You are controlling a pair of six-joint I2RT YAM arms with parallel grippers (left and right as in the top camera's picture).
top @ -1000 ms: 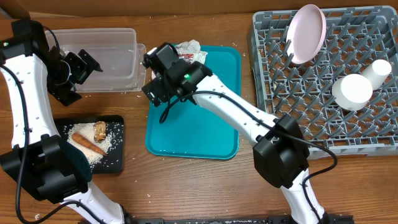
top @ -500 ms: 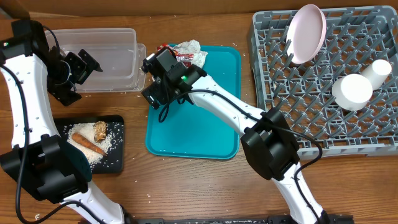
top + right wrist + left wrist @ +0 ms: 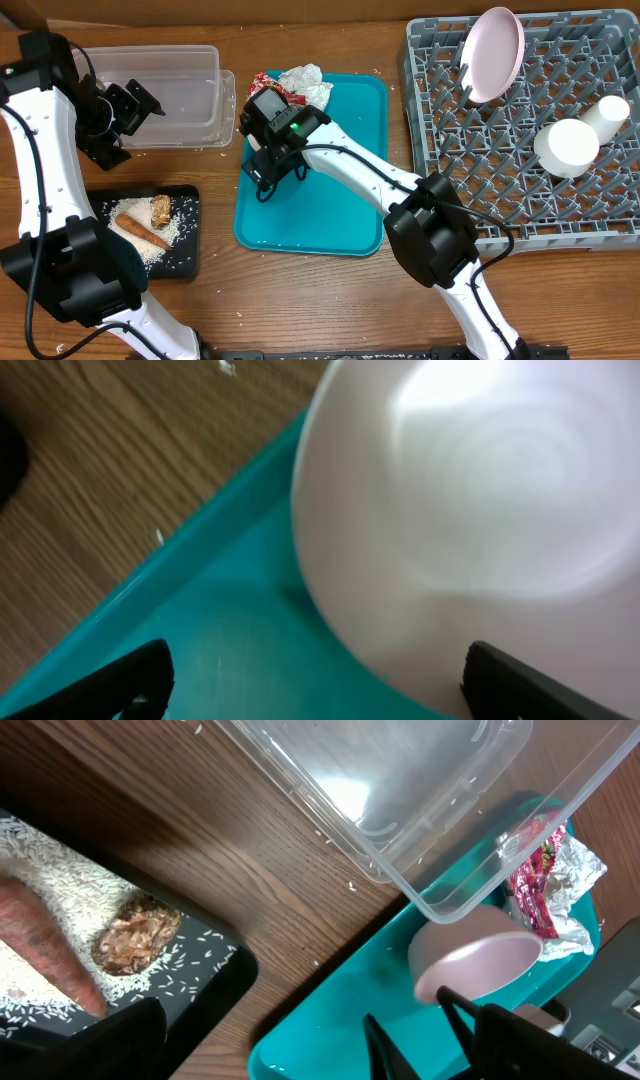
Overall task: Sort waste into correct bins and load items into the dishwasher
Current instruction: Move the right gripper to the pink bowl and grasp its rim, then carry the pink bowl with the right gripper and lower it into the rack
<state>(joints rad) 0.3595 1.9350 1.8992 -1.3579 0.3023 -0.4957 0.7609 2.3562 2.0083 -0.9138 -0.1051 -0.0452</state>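
Roughly halfway, by my read. Food waste looks sorted: at lower left of the overhead view, the black tray holds 1 carrot stick, 1 brown chunk & a scatter of rice grains. The clear tub, upper left, looks empty bar a few specks.

To be binned yet: 1 crumpled napkin & 1 red-and-white wrapper, touching, at the top edge of the teal tray, centre frame.

The dish rack, right side, has 1 pink plate upright betw. pegs, 1 white rack bowl & 1 small cup just beside it.

To be loaded yet: 1 tray bowl at the teal tray's upper-left corner. The right gripper is right at it, jaws spread wide, not clamped as far as the wrist view shows. The left gripper hovers over the tub, fingers apart, nothing in it.

Spoon: not seen. Totals: 2 bins, 2 bowls, 1 plate, 1 cup.
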